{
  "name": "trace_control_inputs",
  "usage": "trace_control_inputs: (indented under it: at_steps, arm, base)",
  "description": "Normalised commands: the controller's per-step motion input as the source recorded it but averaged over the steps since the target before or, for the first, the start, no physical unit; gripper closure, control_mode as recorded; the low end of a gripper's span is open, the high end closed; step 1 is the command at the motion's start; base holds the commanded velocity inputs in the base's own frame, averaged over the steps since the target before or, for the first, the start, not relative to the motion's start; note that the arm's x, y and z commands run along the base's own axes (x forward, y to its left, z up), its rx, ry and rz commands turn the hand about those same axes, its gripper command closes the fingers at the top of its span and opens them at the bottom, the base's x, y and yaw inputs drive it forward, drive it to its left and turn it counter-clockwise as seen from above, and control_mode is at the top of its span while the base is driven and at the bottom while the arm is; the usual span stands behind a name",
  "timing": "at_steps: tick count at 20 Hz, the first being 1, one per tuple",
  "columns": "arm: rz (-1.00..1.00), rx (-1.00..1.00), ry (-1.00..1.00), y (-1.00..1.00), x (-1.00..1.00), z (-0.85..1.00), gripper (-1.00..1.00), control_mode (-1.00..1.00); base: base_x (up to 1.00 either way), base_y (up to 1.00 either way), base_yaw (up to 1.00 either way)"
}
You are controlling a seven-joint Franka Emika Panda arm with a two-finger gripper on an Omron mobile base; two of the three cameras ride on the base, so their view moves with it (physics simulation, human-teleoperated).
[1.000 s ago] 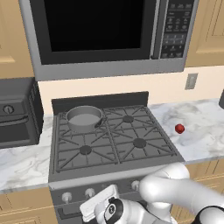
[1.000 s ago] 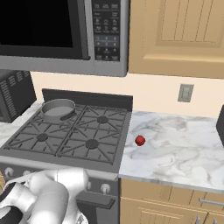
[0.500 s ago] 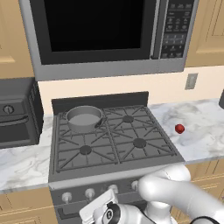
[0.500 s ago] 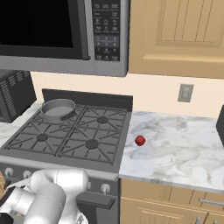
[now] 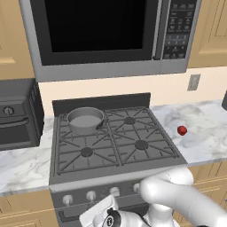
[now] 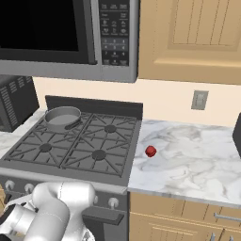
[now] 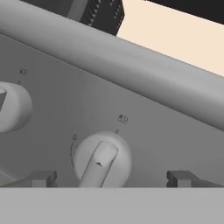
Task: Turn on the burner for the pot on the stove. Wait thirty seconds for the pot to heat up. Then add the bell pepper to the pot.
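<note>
Pale knob (image 7: pixel 101 160) now centred between spread pincer (image 7: pixel 111 178) tips; arm sunk lower at stove (image 5: pixel 133 174) front than a second ago. Burner step imminent. Pot (image 5: pixel 84 120) on rear-left burner, bell pepper (image 5: pixel 181 130) on counter (image 5: pixel 204 137).

A microwave (image 5: pixel 102 35) hangs above, a dark toaster oven (image 5: pixel 17 113) sits on the marble counter (image 6: pixel 193 155).

Arm folded low before the stove (image 5: pixel 115 146), hand (image 7: pixel 109 178) wide open, seemingly straddling a front knob (image 7: pixel 102 159).
</note>
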Motion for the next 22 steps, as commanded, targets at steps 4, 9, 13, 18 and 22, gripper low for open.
trace_control_inputs:
  at_steps: [4, 9, 13, 18, 22]
  arm:
    - [0.00, 0.00, 0.00, 0.10, 0.06, 0.00, -1.00, -1.00]
    - [-0.03, 0.00, 0.00, 0.10, 0.22, 0.00, -1.00, -1.00]
    - [0.00, 0.00, 0.00, 0.00, 0.03, 0.00, -1.00, -1.00]
    - [0.00, 0.00, 0.00, 0.00, 0.00, 0.00, -1.00, -1.00]
    - [0.00, 0.00, 0.00, 0.00, 0.00, 0.00, -1.00, -1.00]
  base:
    - [0.00, 0.00, 0.00]
    - [0.00, 0.00, 0.00]
    - [0.00, 0.00, 0.00]
    - [0.00, 0.00, 0.00]
    - [0.00, 0.00, 0.00]
